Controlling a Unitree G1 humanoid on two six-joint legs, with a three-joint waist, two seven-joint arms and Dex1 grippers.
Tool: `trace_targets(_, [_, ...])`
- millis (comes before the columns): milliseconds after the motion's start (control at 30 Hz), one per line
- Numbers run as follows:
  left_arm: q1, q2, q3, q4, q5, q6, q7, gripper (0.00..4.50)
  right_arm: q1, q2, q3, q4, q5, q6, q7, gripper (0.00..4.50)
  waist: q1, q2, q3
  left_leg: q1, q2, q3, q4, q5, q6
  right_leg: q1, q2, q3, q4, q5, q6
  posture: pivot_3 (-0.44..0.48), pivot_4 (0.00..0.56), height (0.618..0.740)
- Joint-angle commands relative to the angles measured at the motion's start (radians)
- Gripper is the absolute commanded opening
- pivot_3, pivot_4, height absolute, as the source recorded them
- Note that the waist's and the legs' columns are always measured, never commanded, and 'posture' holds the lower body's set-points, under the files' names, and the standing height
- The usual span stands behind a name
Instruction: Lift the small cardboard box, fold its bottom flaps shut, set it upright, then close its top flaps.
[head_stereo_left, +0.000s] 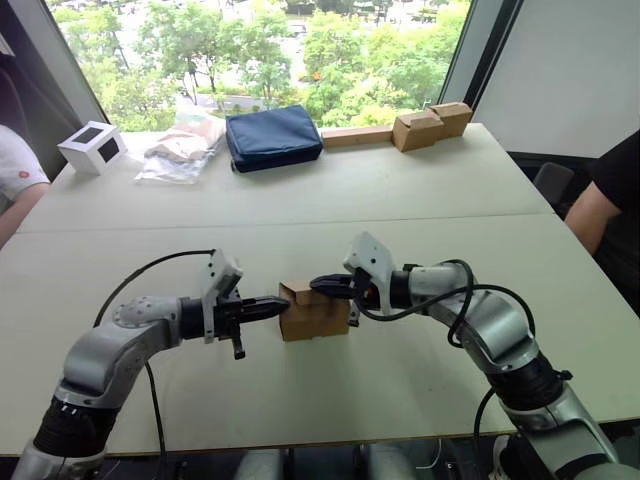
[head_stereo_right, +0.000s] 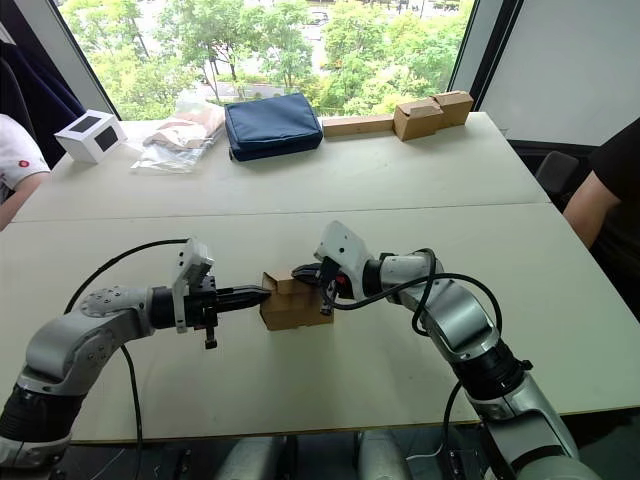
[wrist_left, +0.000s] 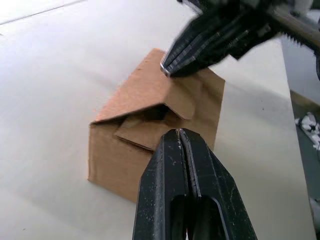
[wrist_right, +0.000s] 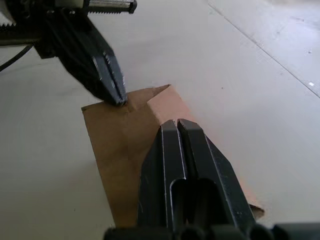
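Observation:
The small cardboard box (head_stereo_left: 313, 315) stands on the white table (head_stereo_left: 330, 400) in front of me, plain brown, its top flaps folded partly down. My left gripper (head_stereo_left: 283, 307) is shut, its tip pressed against the box's left upper edge. My right gripper (head_stereo_left: 315, 283) is shut too, its tip resting on the top flaps from the right. In the left wrist view the box (wrist_left: 145, 135) shows one flap tucked under another, with the right gripper's fingers (wrist_left: 200, 45) on its far edge. The right wrist view shows the box (wrist_right: 125, 150) under both tips.
At the table's far side lie a white cube box with a black panel (head_stereo_left: 92, 147), a clear plastic bag (head_stereo_left: 180, 150), a navy pouch (head_stereo_left: 272, 137) and tan cardboard boxes (head_stereo_left: 430, 125). A person's arm (head_stereo_left: 15, 195) is at the left, another person (head_stereo_left: 605, 200) at the right.

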Motion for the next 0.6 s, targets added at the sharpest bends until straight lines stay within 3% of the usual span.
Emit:
trace_targets(33, [-0.043,-0.017,0.035,0.019,-0.029,0.002,0.017,0.01,0.006,-0.009,0.01,-0.047,-0.016,-0.006,-0.002,0.0,0.0,0.0,0.0,0.0,0.0,0.0,0.0,0.0,0.0,0.0,0.0,0.0,0.0,0.0,0.0,0.0,0.15,0.737])
trace_targets(367, [-0.146,-0.145,-0.068,0.19,0.125,-0.142,0.073,0.01,0.01,0.008,0.004,-0.07,-0.016,-0.007,-0.024,0.0,0.001,0.0,0.0,0.0,0.0,0.0,0.0,0.0,0.0,0.001,0.001,-0.001,0.0,0.0,0.0,0.0,0.15,0.737])
trace_targets(600, [-0.133,-0.163,-0.102,0.205,0.151,-0.17,0.042,0.01,0.034,-0.003,-0.069,-0.151,0.045,0.012,-0.026,0.0,0.002,0.0,0.0,0.0,0.0,0.0,0.0,0.0,0.0,0.0,0.001,-0.001,0.0,0.0,0.0,0.0,0.15,0.737])
